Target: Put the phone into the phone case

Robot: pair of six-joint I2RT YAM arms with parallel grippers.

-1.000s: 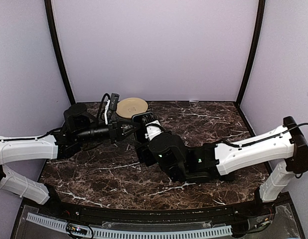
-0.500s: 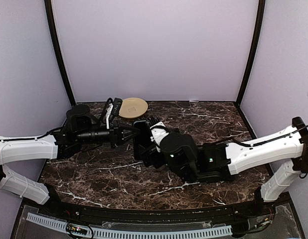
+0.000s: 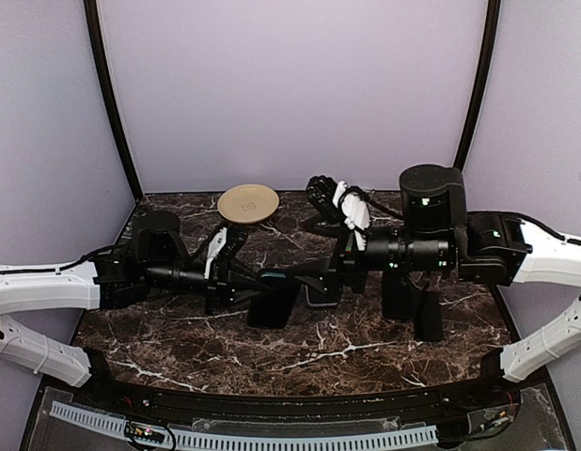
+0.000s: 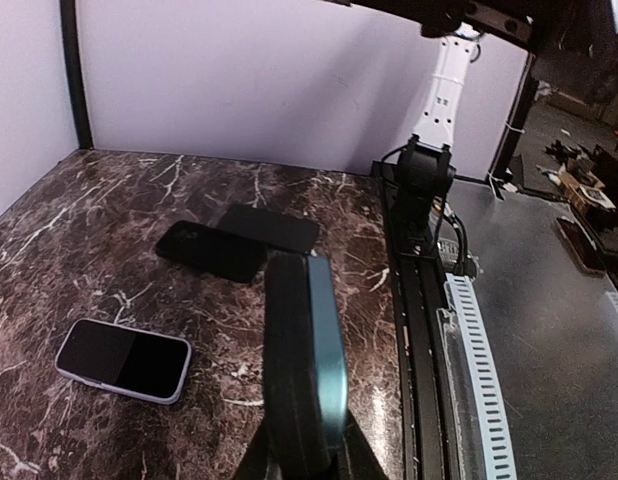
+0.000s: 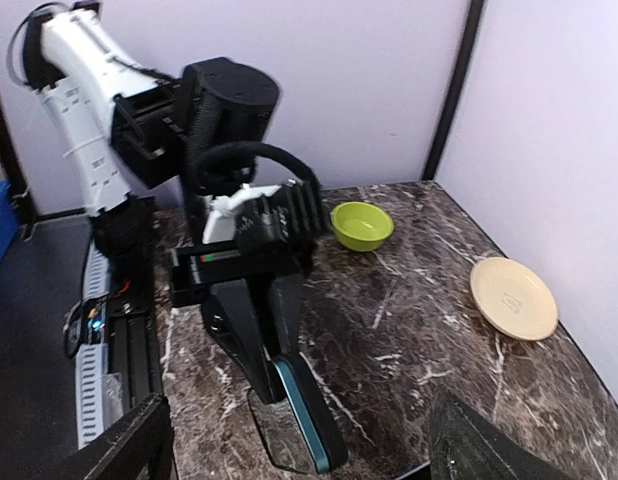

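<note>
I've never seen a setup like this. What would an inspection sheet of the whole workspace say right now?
Surface: dark marble-pattern table, no spills seen.
Job's things: teal-edged slab, phone or case unclear, held up on edge; light-rimmed phone lying flat; two black flat pieces side by side.
Clutter: tan plate, green bowl.
Grippers: left gripper shut on the slab; right gripper wide open, empty, facing the slab.
Cables: black cable loop on the left wrist.
Surroundings: lilac walls, black corner posts.
</note>
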